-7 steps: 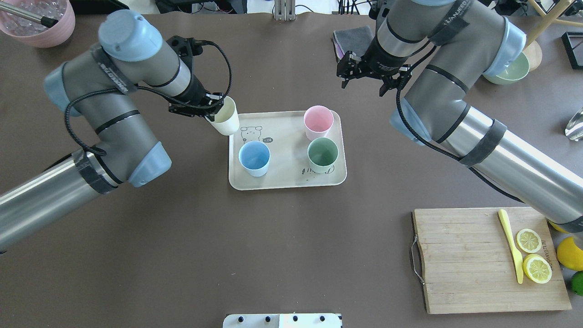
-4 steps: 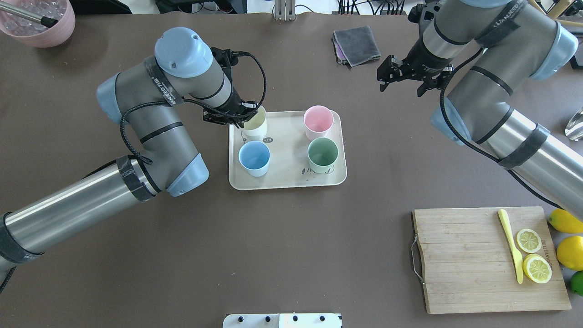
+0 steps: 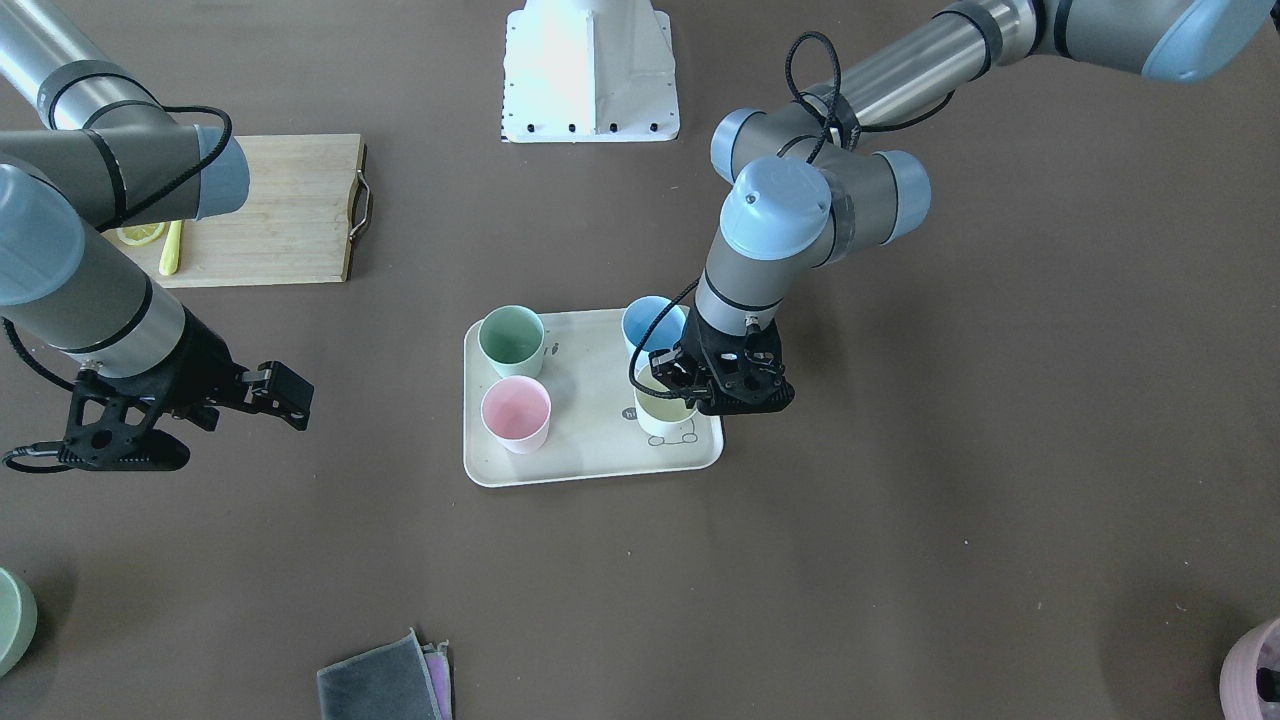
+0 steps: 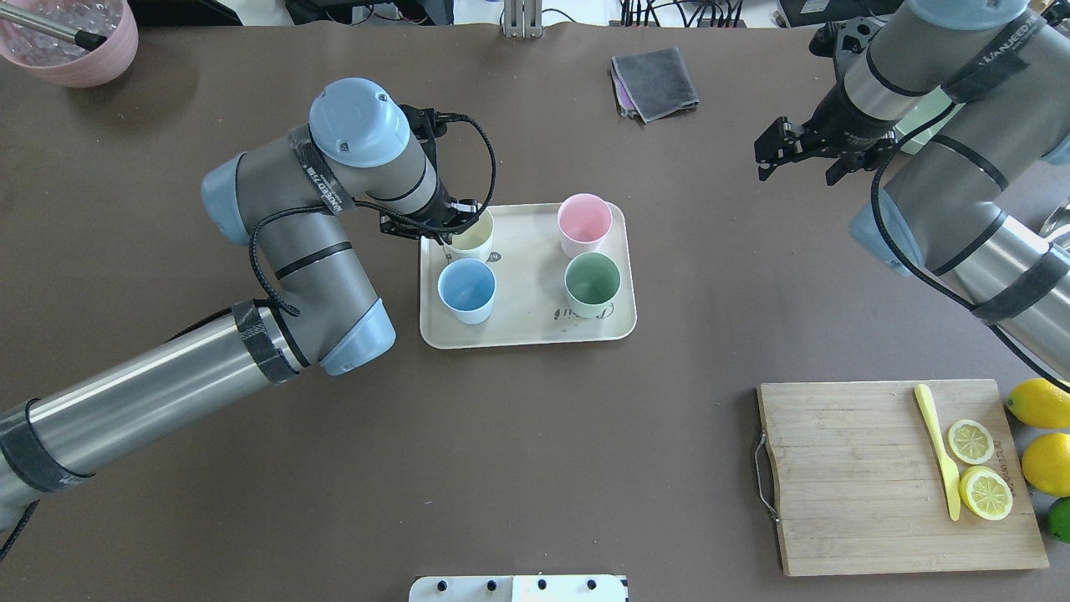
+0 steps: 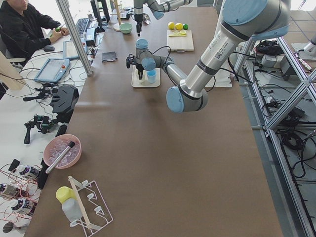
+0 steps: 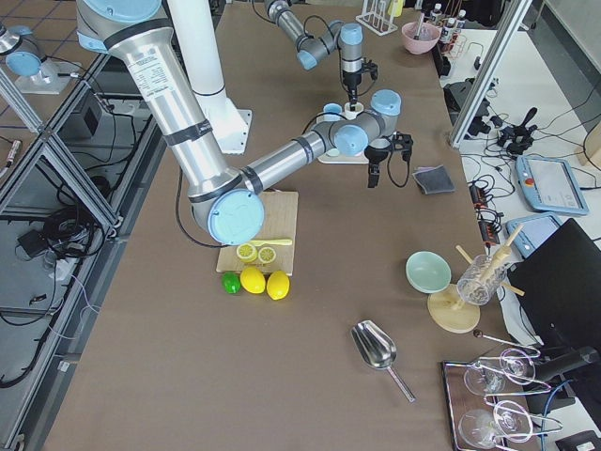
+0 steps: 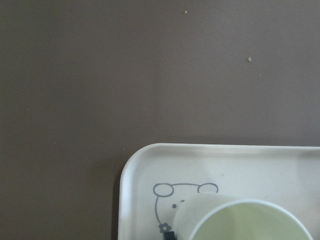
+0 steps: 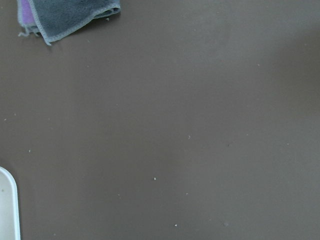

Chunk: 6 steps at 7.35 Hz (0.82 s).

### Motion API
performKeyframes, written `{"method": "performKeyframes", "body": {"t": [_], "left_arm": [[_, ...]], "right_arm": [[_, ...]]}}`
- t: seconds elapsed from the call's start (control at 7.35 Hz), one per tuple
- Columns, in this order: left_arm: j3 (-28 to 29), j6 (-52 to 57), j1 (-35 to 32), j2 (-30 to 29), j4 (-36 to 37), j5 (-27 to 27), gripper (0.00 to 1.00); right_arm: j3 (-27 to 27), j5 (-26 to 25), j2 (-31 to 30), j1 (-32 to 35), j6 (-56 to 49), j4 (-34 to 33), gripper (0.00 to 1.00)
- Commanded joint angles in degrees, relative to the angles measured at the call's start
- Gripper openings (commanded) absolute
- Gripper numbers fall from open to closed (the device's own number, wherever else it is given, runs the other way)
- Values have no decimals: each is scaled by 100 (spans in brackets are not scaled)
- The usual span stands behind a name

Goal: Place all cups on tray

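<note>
Your left gripper (image 4: 453, 232) grips the cream cup (image 4: 475, 240), upright in the tray's (image 4: 528, 280) upper-left corner (over the bunny (image 7: 172, 197)), beside the blue cup (image 4: 466, 288), pink cup (image 4: 584, 221) and green cup (image 4: 593, 283). Right gripper (image 4: 797, 171), upper right: spread apart, empty.

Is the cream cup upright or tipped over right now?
Upright. The cream cup has its mouth facing up over the tray, at the bunny corner, left pincer on its rim. Whether its base touches down, cannot tell.

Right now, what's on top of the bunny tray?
On the tray: a pink cup, green cup, blue cup, and a cream cup held by the left gripper. That cup covers part of the bunny drawing; its base is hidden.
</note>
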Motion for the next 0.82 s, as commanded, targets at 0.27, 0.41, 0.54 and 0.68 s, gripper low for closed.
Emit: {"method": "performKeyframes", "body": {"t": [0.27, 0.41, 0.54, 0.68], "left_arm": [[-926, 576, -562, 522, 106, -23, 98], [-1363, 1243, -982, 977, 159, -32, 98], [-1689, 2102, -1369, 1469, 238, -388, 98], [-1884, 3251, -1878, 1961, 186, -749, 98]], "right_arm": [[218, 154, -973, 404, -895, 90, 100], [341, 172, -1300, 639, -1387, 82, 100], [438, 233, -1721, 885, -1861, 90, 100], [413, 451, -2099, 1271, -2284, 82, 100]]}}
